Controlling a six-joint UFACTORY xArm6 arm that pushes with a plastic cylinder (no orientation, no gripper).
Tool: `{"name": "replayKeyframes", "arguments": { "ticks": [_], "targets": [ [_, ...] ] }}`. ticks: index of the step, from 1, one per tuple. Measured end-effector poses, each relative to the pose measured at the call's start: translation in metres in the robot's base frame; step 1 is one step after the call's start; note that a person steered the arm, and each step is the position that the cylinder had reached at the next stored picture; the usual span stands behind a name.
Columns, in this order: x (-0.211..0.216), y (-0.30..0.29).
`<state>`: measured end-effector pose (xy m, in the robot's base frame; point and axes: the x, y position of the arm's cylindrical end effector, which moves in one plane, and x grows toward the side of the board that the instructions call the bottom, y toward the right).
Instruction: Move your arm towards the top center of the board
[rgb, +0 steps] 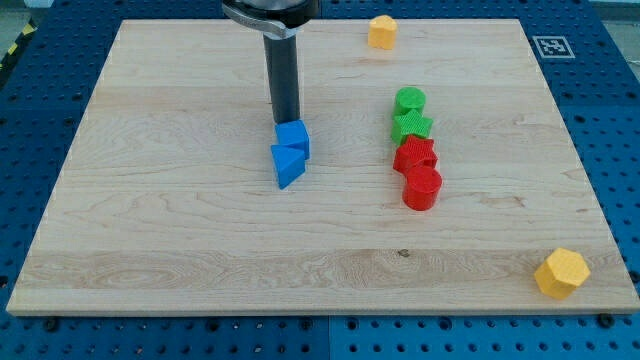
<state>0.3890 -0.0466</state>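
My tip (287, 121) stands on the wooden board (180, 220), left of centre and in the upper half. It touches or nearly touches the top of a blue cube (293, 138). A blue triangular block (287, 164) lies just below the cube, against it. The rod rises straight up from the tip to the view's top edge.
To the right stand a green cylinder (409, 101), a green star (412, 126), a red star (415, 155) and a red cylinder (422, 187) in a column. A yellow block (382, 32) sits at the top edge, a yellow hexagon (561, 272) at the bottom right.
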Motion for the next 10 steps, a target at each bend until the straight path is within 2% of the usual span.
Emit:
{"name": "replayKeyframes", "arguments": {
  "ticks": [10],
  "targets": [
    [-0.030,0.000]
  ]
}}
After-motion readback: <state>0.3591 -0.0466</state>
